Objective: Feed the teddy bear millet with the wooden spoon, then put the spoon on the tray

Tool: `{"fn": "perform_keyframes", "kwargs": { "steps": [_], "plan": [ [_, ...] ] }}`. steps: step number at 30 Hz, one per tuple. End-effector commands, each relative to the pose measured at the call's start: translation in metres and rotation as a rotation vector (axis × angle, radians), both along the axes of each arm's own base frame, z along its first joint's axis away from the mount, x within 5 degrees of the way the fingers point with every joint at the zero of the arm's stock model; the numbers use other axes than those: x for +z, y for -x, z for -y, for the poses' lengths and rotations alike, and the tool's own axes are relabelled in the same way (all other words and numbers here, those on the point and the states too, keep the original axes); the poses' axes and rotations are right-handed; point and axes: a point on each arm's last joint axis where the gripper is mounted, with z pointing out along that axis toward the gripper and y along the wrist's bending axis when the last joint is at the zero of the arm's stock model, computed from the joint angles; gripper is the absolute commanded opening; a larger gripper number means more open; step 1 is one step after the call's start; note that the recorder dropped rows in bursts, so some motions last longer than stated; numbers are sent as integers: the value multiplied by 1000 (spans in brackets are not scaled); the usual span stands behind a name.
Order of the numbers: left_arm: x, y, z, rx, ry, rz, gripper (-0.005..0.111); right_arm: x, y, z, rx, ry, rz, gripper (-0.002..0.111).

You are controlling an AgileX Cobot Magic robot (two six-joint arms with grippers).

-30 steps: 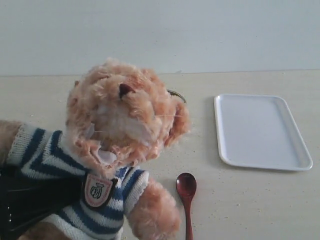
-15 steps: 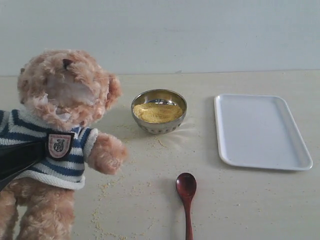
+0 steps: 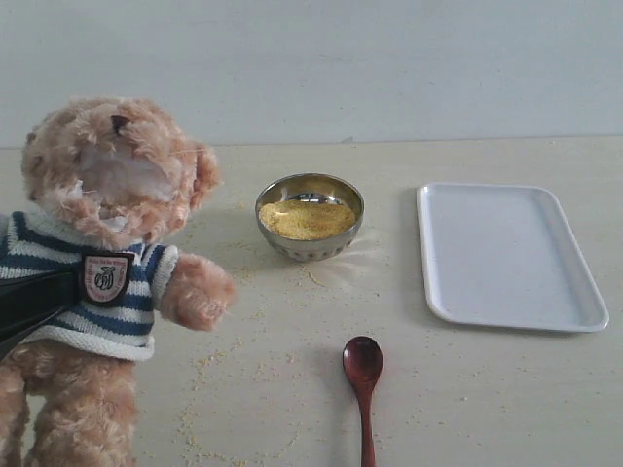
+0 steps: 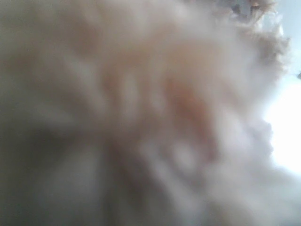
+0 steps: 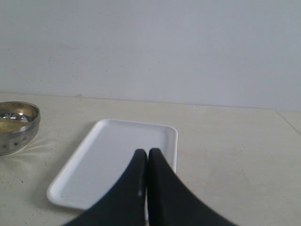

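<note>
The fluffy light-brown teddy bear [image 3: 112, 185] in a navy-and-white striped shirt stands upright at the left. The left gripper [image 3: 44, 297] grips its torso, with one black jaw across the shirt. The small dark reddish-brown wooden spoon [image 3: 362, 375] lies on the pale table [image 3: 467, 389] near centre, well apart from the flat white rectangular tray [image 3: 506, 255] at the right. Farther back, yellow millet [image 3: 307, 220] fills the round steel bowl [image 3: 310, 245]. The right gripper [image 5: 147, 154] is pressed closed and holds nothing.

I can see one teddy bear [image 3: 107, 253], one little steel bowl [image 3: 310, 249], one heap of yellow millet [image 3: 307, 220] in it, one wooden spoon [image 3: 363, 375] and one white tray [image 3: 506, 255]. Loose grains [image 3: 204, 362] lie on the one worktop [image 3: 467, 389], too many and too small to count.
</note>
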Motion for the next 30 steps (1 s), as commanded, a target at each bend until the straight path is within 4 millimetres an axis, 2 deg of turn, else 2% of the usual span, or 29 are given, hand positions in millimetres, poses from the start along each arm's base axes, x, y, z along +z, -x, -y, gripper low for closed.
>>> {"fn": "perform_keyframes", "kwargs": {
  "steps": [1, 27, 28, 30],
  "plan": [
    [0, -1, -1, 18, 13, 0, 5, 1, 0, 0, 3, 9, 16, 0],
    [-2, 2, 1, 8, 47, -24, 5, 2, 0, 0, 3, 7, 21, 0],
    [-3, 2, 1, 8, 47, -25, 5, 3, 0, 0, 2, -21, 36, 0],
    [-3, 3, 1, 8, 48, -28, 5, 10, 0, -1, 5, -266, 86, 0]
  ]
}}
